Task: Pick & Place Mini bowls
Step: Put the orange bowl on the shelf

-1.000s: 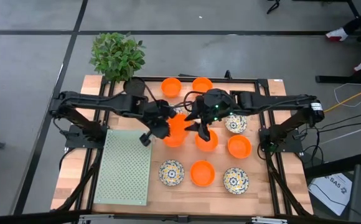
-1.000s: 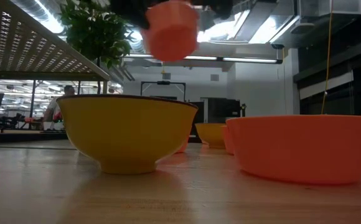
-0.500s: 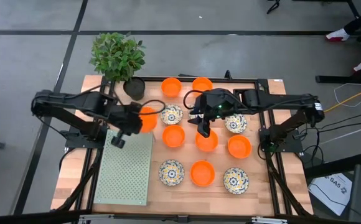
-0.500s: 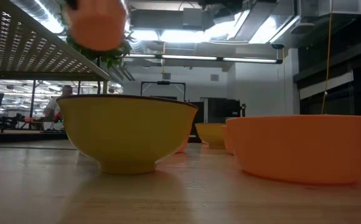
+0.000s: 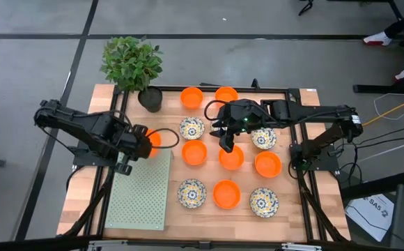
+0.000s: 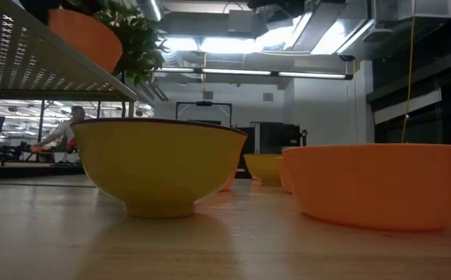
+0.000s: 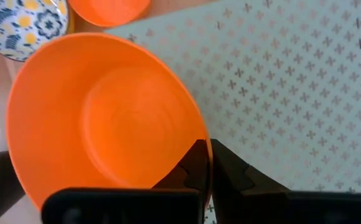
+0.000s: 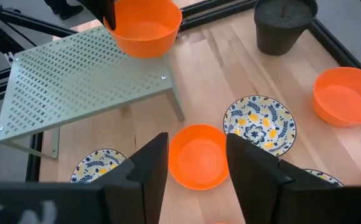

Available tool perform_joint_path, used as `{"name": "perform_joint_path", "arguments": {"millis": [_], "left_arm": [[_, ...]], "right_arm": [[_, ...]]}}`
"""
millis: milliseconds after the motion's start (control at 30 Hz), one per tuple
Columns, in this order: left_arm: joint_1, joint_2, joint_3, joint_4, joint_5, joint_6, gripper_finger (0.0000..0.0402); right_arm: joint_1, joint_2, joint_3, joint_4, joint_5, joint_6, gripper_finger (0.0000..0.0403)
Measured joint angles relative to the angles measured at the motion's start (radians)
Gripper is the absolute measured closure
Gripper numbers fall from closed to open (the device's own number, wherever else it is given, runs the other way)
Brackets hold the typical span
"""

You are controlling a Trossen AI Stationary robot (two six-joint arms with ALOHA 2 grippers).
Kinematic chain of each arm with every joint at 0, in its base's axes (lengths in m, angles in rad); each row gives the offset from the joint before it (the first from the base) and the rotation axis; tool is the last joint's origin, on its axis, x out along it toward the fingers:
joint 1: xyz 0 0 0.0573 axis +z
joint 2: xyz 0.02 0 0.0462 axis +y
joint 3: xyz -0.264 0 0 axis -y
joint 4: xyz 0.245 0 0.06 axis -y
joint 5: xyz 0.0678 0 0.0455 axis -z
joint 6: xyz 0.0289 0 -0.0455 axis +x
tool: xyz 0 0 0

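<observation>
Bowls cover most of the wooden tabletop [image 5: 306, 216]: plain orange ones and white ones with a blue-and-yellow flower pattern, set in loose rows between the middle and the right edge. The left pincer [image 7: 206, 163] is clamped on the rim of one orange bowl [image 5: 153, 137], with one finger inside it and one outside, and holds it over the far edge of the pale green perforated rack [image 5: 139, 192] that stands on legs along the tabletop's left side. The bowl tilts a little and sits clear of the rack's surface.

The right pincer [image 5: 225, 143] hangs over the middle of the tabletop, its fingers [image 8: 150, 163] parted and gripping nothing. Under it lies another orange bowl [image 8: 198, 155], and just beside that a flowered bowl [image 8: 259, 124] near the far side. A black pot [image 5: 150, 98] with a leafy green plant [image 5: 131, 61] stands at the far left corner, close to the rack.
</observation>
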Motion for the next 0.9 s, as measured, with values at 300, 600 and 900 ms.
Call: {"name": "perform_joint_path", "arguments": {"millis": [300,600,900], "left_arm": [[-0.036,-0.046,-0.051,0.012,0.015,-0.02,0.0399],[-0.149,-0.036,-0.052,0.012,-0.039,0.047,0.0399],[-0.245,0.028,-0.052,0.011,-0.107,-0.012,0.0398]], "right_arm": [[0.0,0.0,0.0,-0.001,0.022,-0.001,0.0243],[0.0,0.0,0.0,-0.002,0.032,-0.007,0.0243],[0.007,0.0,-0.001,-0.004,0.014,0.0,0.0243]]}}
